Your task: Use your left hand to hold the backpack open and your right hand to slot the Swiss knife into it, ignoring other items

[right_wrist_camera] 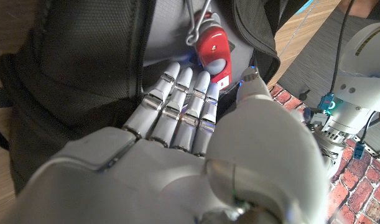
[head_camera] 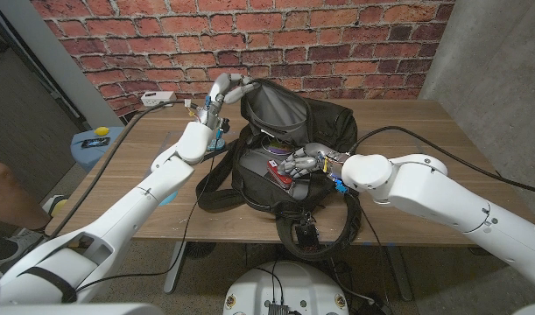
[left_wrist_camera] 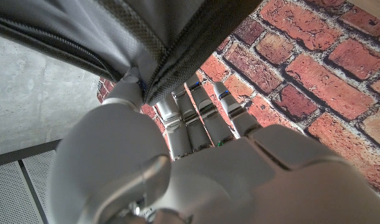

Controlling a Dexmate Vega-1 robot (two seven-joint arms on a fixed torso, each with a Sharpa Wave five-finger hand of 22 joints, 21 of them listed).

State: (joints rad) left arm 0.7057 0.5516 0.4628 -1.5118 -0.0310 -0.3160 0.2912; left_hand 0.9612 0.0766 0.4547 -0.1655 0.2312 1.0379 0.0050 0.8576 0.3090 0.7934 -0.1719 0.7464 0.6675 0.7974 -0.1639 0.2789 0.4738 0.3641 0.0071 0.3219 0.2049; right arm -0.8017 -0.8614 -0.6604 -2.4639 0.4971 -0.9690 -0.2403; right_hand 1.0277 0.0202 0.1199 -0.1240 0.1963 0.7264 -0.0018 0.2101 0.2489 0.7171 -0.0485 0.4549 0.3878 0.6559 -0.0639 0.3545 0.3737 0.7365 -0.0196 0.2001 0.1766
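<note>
The red knife (right_wrist_camera: 213, 51) lies in the mouth of the black backpack (head_camera: 276, 140), touching the tips of the right hand's (head_camera: 304, 163) fingers (right_wrist_camera: 186, 93), which stretch out side by side toward it; whether they grip it or only press on it, I cannot tell. In the head view the knife (head_camera: 277, 170) shows just beside those fingers, inside the opening. The left hand (head_camera: 225, 92) pinches the backpack's upper flap (left_wrist_camera: 171, 43) and holds it raised, above the tabletop (head_camera: 425, 131).
</note>
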